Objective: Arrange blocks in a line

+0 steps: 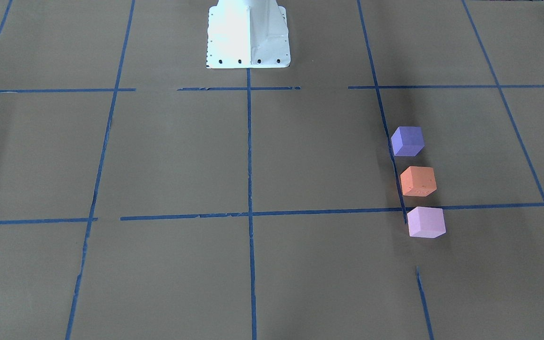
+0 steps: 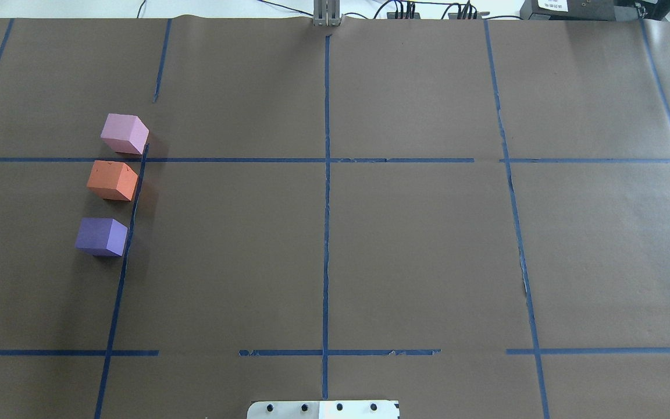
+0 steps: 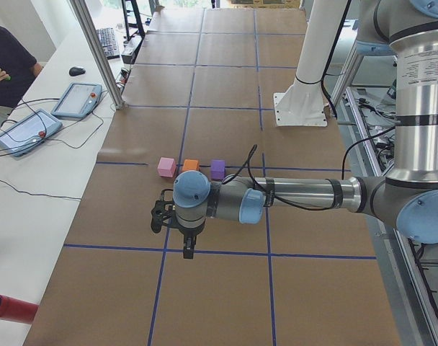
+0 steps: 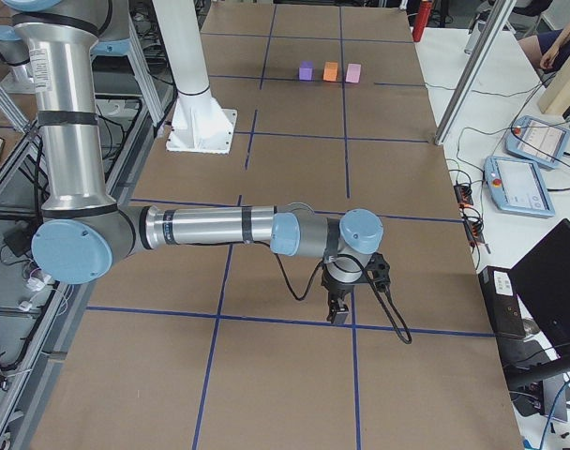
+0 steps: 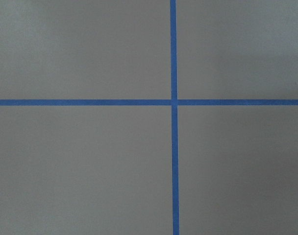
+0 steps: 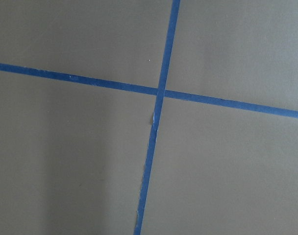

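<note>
Three cubes stand in a row on the brown paper on the robot's left side, with small gaps between them: dark purple block (image 2: 101, 236) nearest the robot, orange block (image 2: 112, 180) in the middle, pale pink block (image 2: 124, 134) farthest. They also show in the front view: purple (image 1: 407, 141), orange (image 1: 418, 181), pink (image 1: 426, 222). My left gripper (image 3: 188, 249) hangs over a tape crossing, away from the blocks; I cannot tell if it is open or shut. My right gripper (image 4: 339, 314) is at the far other end; I cannot tell its state either.
The robot's white pedestal (image 1: 248, 35) stands at the table's middle edge. Blue tape lines (image 5: 173, 103) grid the paper. Two teach pendants (image 3: 76, 99) and cables lie on the side bench, a person sits there, and a red cylinder (image 3: 10, 308) lies nearby.
</note>
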